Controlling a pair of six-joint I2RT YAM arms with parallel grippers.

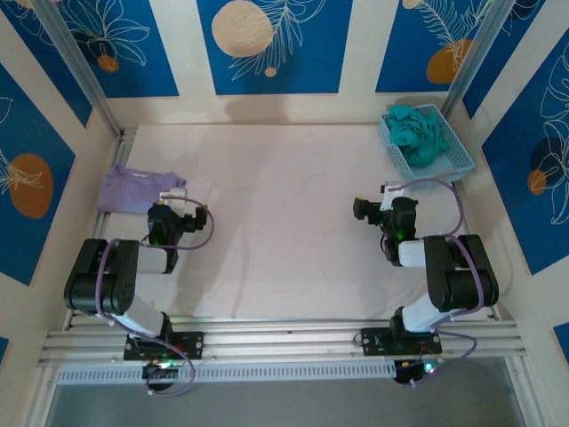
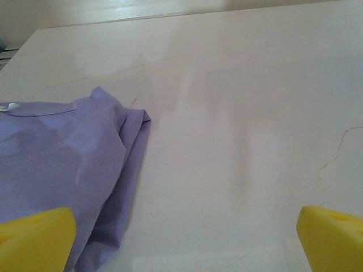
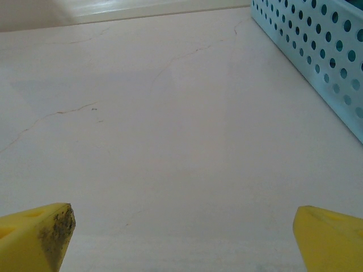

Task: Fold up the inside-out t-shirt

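Wide counter [image 1: 284, 231], its middle free; the blue basket [image 1: 464, 158] in the far right corner holds the inside-out t-shirt [image 1: 418, 133], heaped.
A folded lavender garment [image 1: 132, 189] lies by the left edge, so the middle looks like the best room for spreading. Fetching likely comes first: the right gripper [image 3: 182, 235], spread wide and empty, is nearest and should pinch a high fold, lifting straight up past the basket's perforated wall. The left gripper [image 2: 184, 232], likewise spread and empty, hovers beside the lavender garment.

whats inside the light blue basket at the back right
The teal t-shirt lies crumpled inside the basket, filling most of it. The cloth covers part of the basket floor, so anything beneath it cannot be seen.
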